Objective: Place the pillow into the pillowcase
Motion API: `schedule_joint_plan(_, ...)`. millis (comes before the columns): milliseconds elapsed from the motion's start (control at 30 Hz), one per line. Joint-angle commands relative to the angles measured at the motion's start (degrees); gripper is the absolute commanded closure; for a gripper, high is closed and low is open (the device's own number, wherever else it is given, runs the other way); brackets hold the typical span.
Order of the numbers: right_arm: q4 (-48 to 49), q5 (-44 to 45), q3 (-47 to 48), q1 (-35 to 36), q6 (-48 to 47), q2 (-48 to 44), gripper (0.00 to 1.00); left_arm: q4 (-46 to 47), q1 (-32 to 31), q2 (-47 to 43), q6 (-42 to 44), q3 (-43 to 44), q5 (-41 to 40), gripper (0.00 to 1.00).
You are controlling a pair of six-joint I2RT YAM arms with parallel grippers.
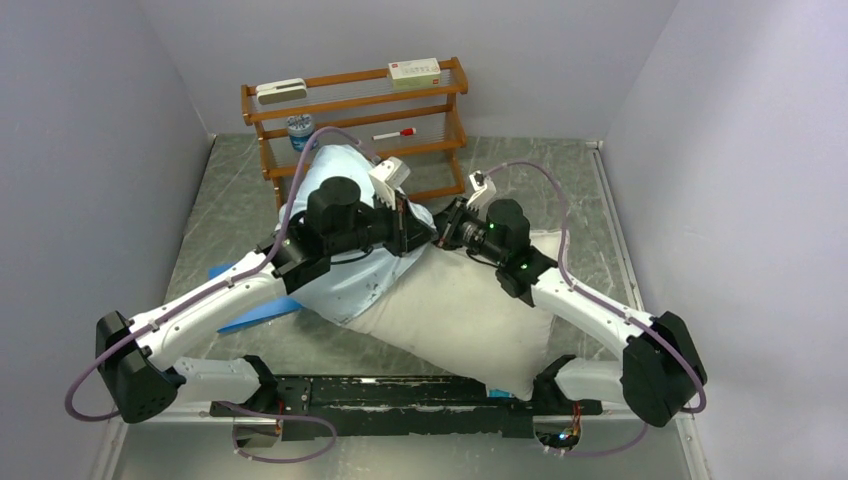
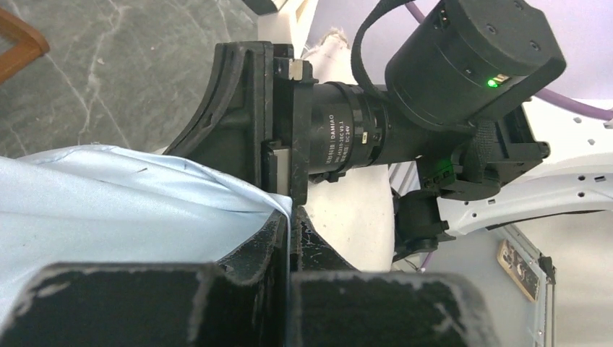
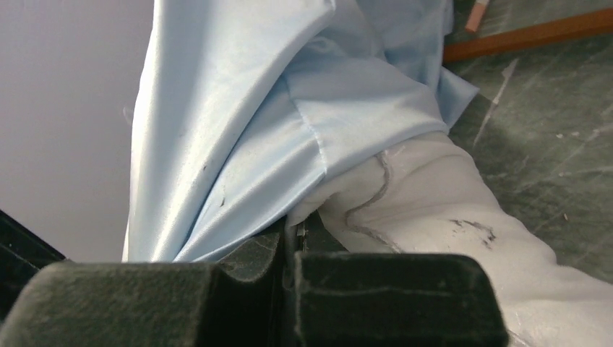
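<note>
The white pillow [image 1: 470, 310] lies across the middle of the table, its far end inside the light blue pillowcase [image 1: 340, 285]. Both grippers meet at the case's opening on top of the pillow. My left gripper [image 1: 415, 236] is shut on the pillowcase hem; the left wrist view shows the blue fabric [image 2: 108, 195] pinched between the jaws [image 2: 290, 217], with the pillow [image 2: 354, 217] just beyond. My right gripper [image 1: 446, 232] is shut on the pillow's fabric, its jaws [image 3: 295, 233] closed where the blue hem meets the pillow [image 3: 434, 210].
A wooden rack [image 1: 355, 110] stands at the back with a white box [image 1: 414, 70], a red marker [image 1: 394, 133] and a small can [image 1: 299, 130]. A flat bright-blue rectangle [image 1: 255, 315] lies under the left arm. The right arm's motor [image 2: 434, 87] sits close to the left gripper.
</note>
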Motion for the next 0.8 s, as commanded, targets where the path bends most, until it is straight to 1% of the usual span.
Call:
schedule_joint_plan(0,3.90,10.41,-3.08,0.91,3.09,-3.61,1.00,3.50,-4.38,-2.05,-0.75,-0.88,4.94,0.95)
schedule_joint_plan(100,3.05,15.01,-4.40,0.88,2.61,-5.06,1.00,3.08,-4.47,-1.78,-0.68,-2.76,4.06,0.95)
schedule_joint_plan(200,5.43,17.71,-6.49,0.79,4.58,-5.64,1.00,7.98,-4.67,-1.58,-3.63,-5.88,5.30,0.95)
schedule_joint_plan(267,8.09,18.10,-7.52,0.81,5.73,-5.17,1.00,8.94,-4.93,-0.25,-3.81,-6.05,6.12,0.94)
schedule_joint_plan(300,8.60,17.68,-7.32,0.86,5.76,-4.57,1.00,7.54,-4.95,0.53,-2.45,-5.17,6.43,0.91)
schedule_joint_plan(333,8.22,16.65,-6.66,0.79,5.39,-3.84,1.00,3.94,-4.97,1.24,-0.22,-3.30,5.62,0.86)
schedule_joint_plan(400,6.85,14.32,-5.43,0.93,3.46,-3.12,1.00,-5.11,-4.93,1.83,4.92,1.63,1.30,0.79)
schedule_joint_plan(433,6.09,13.75,-5.12,0.84,2.38,-3.34,0.99,-8.16,-4.99,1.73,6.50,3.83,-1.77,0.75)
schedule_joint_plan(467,5.28,13.53,-5.02,0.80,1.32,-3.86,0.96,-10.92,-4.94,1.42,8.01,5.53,-4.76,0.71)
schedule_joint_plan(500,4.11,13.90,-5.08,0.77,0.40,-4.76,0.91,-12.94,-4.94,1.02,9.30,7.16,-7.69,0.69)
schedule_joint_plan(600,0.68,14.83,-4.66,0.89,-2.95,-7.36,0.80,-16.84,-4.93,-0.65,11.73,9.68,-15.18,0.65)
schedule_joint_plan(667,-3.17,15.08,-2.71,0.86,-5.53,-8.26,0.70,-17.28,-4.90,-2.31,11.57,9.42,-19.45,0.60)
schedule_joint_plan(700,-5.09,15.22,-1.76,0.84,-6.73,-8.54,0.63,-17.38,-4.75,-2.99,11.13,9.02,-21.14,0.57)
schedule_joint_plan(767,-8.67,15.33,0.11,0.91,-8.76,-9.08,0.52,-18.47,-4.10,-3.68,9.96,8.71,-23.37,0.52)
